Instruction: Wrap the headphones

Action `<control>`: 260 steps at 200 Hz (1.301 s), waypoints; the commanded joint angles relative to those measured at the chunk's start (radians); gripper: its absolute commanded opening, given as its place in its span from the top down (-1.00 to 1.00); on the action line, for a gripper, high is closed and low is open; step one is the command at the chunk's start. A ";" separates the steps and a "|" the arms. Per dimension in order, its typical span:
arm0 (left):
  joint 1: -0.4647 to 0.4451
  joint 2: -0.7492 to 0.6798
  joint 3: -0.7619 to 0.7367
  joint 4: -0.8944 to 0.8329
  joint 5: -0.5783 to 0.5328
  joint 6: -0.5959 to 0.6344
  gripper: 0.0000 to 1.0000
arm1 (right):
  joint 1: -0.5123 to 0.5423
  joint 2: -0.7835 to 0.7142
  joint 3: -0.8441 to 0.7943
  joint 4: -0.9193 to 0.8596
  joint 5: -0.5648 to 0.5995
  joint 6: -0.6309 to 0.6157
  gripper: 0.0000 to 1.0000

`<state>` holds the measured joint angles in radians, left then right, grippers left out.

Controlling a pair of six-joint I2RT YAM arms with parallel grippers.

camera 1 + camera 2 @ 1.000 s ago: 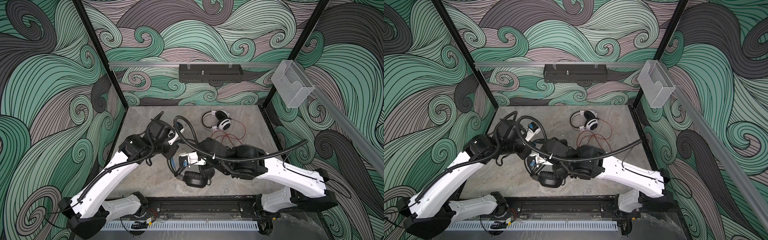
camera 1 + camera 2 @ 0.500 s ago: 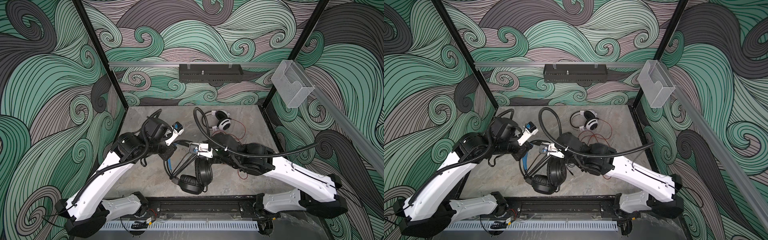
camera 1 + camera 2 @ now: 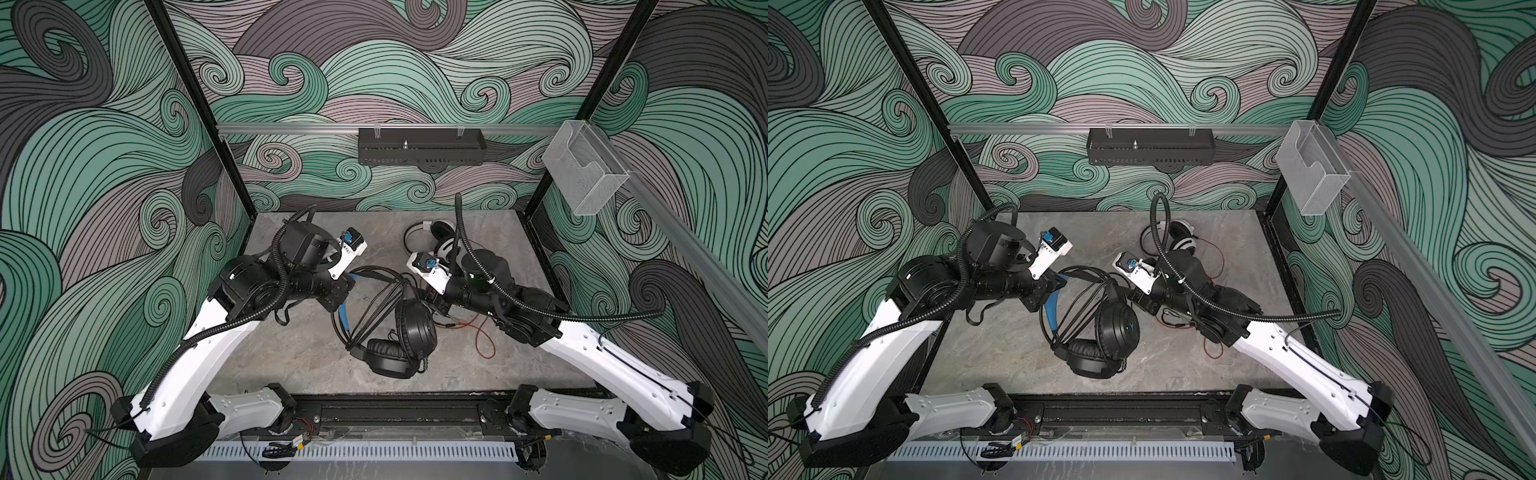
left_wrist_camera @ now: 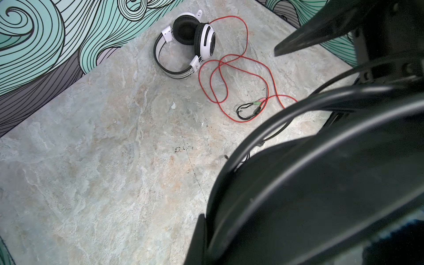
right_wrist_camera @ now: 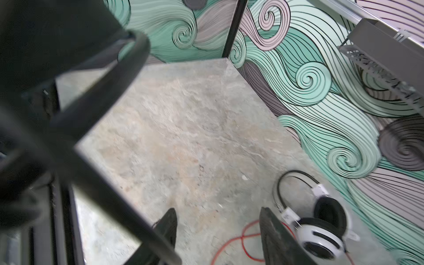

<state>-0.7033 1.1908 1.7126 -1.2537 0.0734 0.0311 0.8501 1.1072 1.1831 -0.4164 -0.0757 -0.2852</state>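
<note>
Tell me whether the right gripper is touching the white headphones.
Apart. The left wrist view shows only their own red cable on the table beside the white headphones; the right gripper hangs open, clear of them.

Your work cell from above: a swirling wave mural (image 3: pixel 415 62) in green, mauve and charcoal covers every wall you can see. A grey, marbled stone-look floor (image 3: pixel 291 357) fills the centre, evenly lit, with only soft shadows. Black frame posts (image 3: pixel 199 108) rise at 10 and 2 o'clock. At 12 o'clock a silver rail (image 3: pixel 291 128) carries a black perforated tray (image 3: pixel 419 146). At 2 o'clock hangs a silver-grey wire-mesh holder (image 3: pixel 582 170). A black track (image 3: pixel 395 409) and a white slotted strip (image 3: pixel 374 451) edge your 6 o'clock side.
</note>
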 commanded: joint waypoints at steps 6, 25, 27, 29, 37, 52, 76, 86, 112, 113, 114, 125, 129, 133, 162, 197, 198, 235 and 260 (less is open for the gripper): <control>-0.002 0.003 0.047 0.095 0.083 -0.097 1.00 | -0.095 -0.009 -0.096 0.243 -0.264 0.223 -0.18; -0.002 0.008 0.069 0.119 0.095 -0.119 1.00 | -0.130 0.000 -0.157 0.322 -0.340 0.294 -0.18; -0.002 0.009 0.073 0.119 0.094 -0.120 1.00 | -0.132 0.001 -0.161 0.327 -0.345 0.297 -0.18; -0.002 0.010 0.076 0.119 0.096 -0.122 1.00 | -0.133 0.003 -0.164 0.331 -0.350 0.302 -0.18; -0.002 0.016 0.089 0.121 0.098 -0.127 1.00 | -0.138 0.006 -0.177 0.346 -0.367 0.314 -0.18; -0.002 0.026 0.116 0.120 0.104 -0.136 1.00 | -0.147 0.009 -0.200 0.373 -0.386 0.334 -0.18; -0.002 0.034 0.138 0.130 0.117 -0.148 1.00 | -0.162 0.019 -0.239 0.406 -0.417 0.357 -0.18; -0.002 0.037 0.143 0.137 0.121 -0.156 1.00 | -0.166 0.025 -0.253 0.419 -0.425 0.367 -0.18; 0.000 0.041 0.153 0.157 0.128 -0.180 1.00 | -0.174 0.031 -0.285 0.441 -0.433 0.382 -0.18; 0.000 0.041 0.154 0.159 0.129 -0.180 1.00 | -0.174 0.031 -0.289 0.442 -0.433 0.382 -0.18; 0.000 0.041 0.154 0.161 0.129 -0.182 1.00 | -0.174 0.031 -0.289 0.442 -0.433 0.382 -0.18; 0.001 0.038 0.154 0.176 0.133 -0.197 1.00 | -0.179 0.032 -0.303 0.449 -0.435 0.384 -0.18; 0.001 0.038 0.153 0.181 0.136 -0.202 1.00 | -0.182 0.033 -0.309 0.451 -0.437 0.385 -0.18; 0.002 0.038 0.154 0.188 0.138 -0.207 1.00 | -0.185 0.033 -0.316 0.454 -0.437 0.387 -0.18; 0.004 0.038 0.156 0.210 0.147 -0.236 1.00 | -0.200 0.028 -0.368 0.490 -0.455 0.424 -0.15; 0.006 0.039 0.177 0.214 0.152 -0.251 1.00 | -0.209 0.019 -0.419 0.518 -0.467 0.455 -0.07; 0.006 0.038 0.177 0.213 0.152 -0.251 1.00 | -0.209 0.019 -0.421 0.519 -0.467 0.456 -0.06; 0.007 0.036 0.181 0.224 0.158 -0.264 1.00 | -0.216 0.041 -0.454 0.566 -0.479 0.499 0.00; 0.007 0.032 0.177 0.237 0.169 -0.277 1.00 | -0.226 0.073 -0.474 0.624 -0.488 0.545 0.01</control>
<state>-0.7025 1.2354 1.8515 -1.0996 0.1883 -0.1894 0.6380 1.1534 0.7307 0.1219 -0.5373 0.2016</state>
